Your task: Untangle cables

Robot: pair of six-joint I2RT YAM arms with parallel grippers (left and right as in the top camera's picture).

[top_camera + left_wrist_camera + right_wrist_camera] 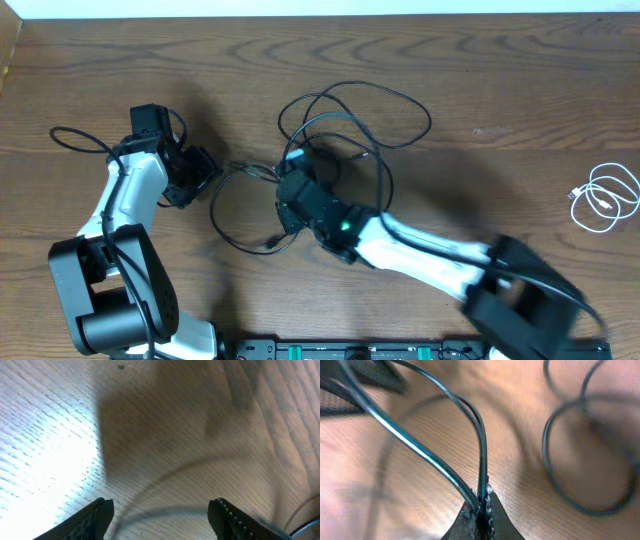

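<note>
Two grippers. The right gripper [481,510] is pressed together, pinching two black strands at the near side of the black cable tangle [340,130]. The left gripper [160,515] is spread with nothing between its fingers, just left of the tangle, with one blurred strand above the wooden table [480,90] beneath it. The tangle loops from mid-table toward the far edge, and its separate cables can't be counted because they overlap. One white cable [605,197] lies coiled, well apart at the right.
</note>
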